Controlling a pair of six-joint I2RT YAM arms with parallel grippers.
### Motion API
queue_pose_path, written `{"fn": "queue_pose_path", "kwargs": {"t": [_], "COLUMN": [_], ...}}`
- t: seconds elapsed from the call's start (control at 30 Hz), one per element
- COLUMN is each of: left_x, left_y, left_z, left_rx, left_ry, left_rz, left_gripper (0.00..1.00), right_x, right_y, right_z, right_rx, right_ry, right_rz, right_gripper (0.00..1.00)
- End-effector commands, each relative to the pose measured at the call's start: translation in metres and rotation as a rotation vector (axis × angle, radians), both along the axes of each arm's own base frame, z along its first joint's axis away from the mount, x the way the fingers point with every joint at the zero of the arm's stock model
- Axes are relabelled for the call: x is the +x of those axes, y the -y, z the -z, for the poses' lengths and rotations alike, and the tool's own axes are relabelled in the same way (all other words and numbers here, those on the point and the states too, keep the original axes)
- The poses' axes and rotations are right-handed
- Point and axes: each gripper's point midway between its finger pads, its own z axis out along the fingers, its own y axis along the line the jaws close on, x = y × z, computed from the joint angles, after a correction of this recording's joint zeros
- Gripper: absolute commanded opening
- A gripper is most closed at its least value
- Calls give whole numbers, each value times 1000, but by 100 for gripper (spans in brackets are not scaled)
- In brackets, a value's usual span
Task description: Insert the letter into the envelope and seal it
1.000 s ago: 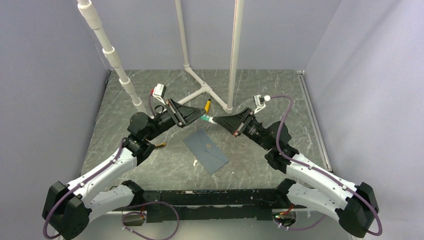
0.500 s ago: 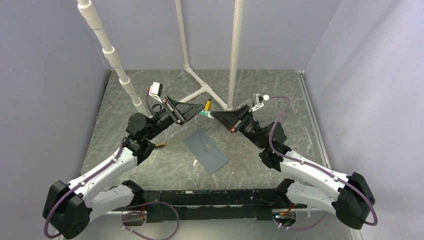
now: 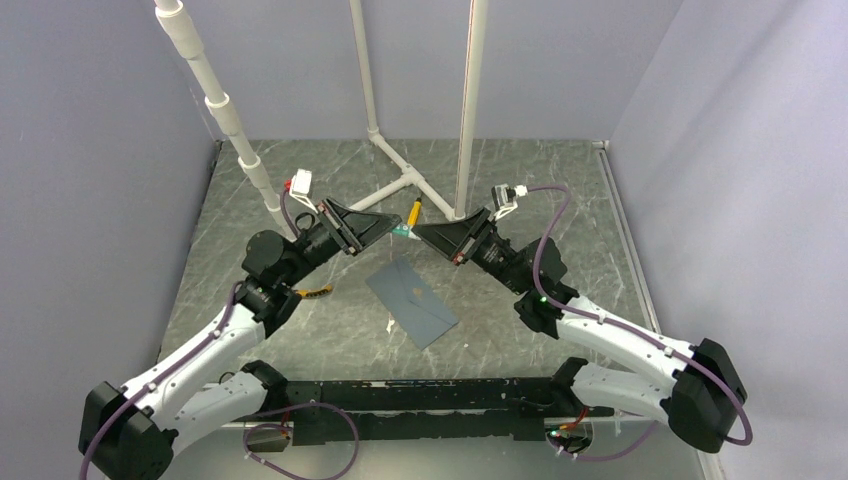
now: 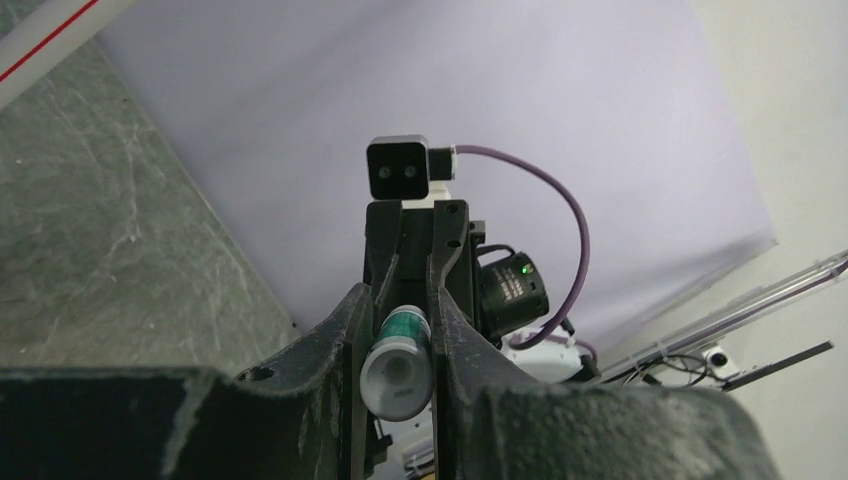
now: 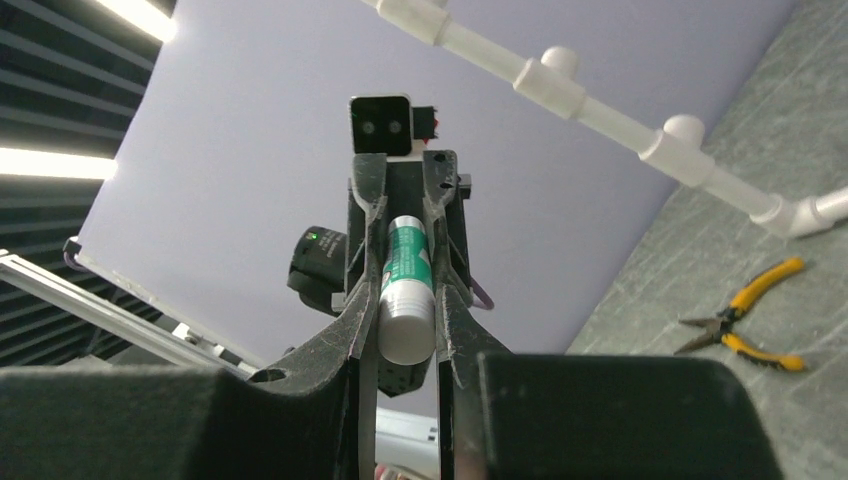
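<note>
Top external view: one slate blue-grey rectangular paper envelope point(image 3: 412, 301) lay flat on the grey marbled table point(image 3: 560, 190). It was turned on a diagonal between the two arms, with a small gold mark near its middle. Neither gripper touched it; both were raised beyond its far corner.

There the left gripper point(image 3: 395, 228) and the right gripper point(image 3: 418, 233) met tip to tip. Between them was one green-and-white cylindrical glue stick point(image 3: 405, 231), held level above the table.

In the left wrist view, the left gripper point(image 4: 399, 335) had its two fingers narrowed onto the white end of the glue stick point(image 4: 397, 362), one finger pressed against each side. The right gripper point(image 4: 415, 240) faced it head-on and clasped the far end.

In the right wrist view, the right gripper point(image 5: 405, 322) was likewise drawn in tight on the glue stick point(image 5: 406, 285). The stick's green printed barrel ran away from the camera, towards the opposing fingers.

One pair of yellow-handled pliers point(image 3: 413, 212) lay on the table beneath the left arm. It also showed at the right edge of the right wrist view point(image 5: 745, 315).

Three white plastic pipes point(image 3: 467, 100) rose from the back of the table, one of them slanting to the left. Plain lilac walls point(image 3: 720, 150) closed in the sides and back.
</note>
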Motion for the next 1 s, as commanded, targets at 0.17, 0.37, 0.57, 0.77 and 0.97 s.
{"fn": "queue_pose_path", "kwargs": {"t": [0.17,0.37,0.57,0.77,0.97], "left_x": [-55,-54,-39,-24,-21], "left_y": [21,25,21,8,3], "left_z": [35,49,51,52,57], "left_rx": [178,156,81,-39,-57], "left_ry": [19,-70,-183,-259,-274], "left_rz": [262,299,224,120,90], "left_gripper": [2,2,2,3,3], "right_x": [-10,-3,-2,-8,-15], "right_y": [0,-2,-12,-8,-3], "right_z": [-5,-12,-1,19,24], "right_rx": [-15,-2,-44,-90,-147], "right_ry": [-59,-50,-63,-94,-77], "right_rz": [-23,-2,-36,-44,-49], "right_gripper": [0,0,5,42,79]}}
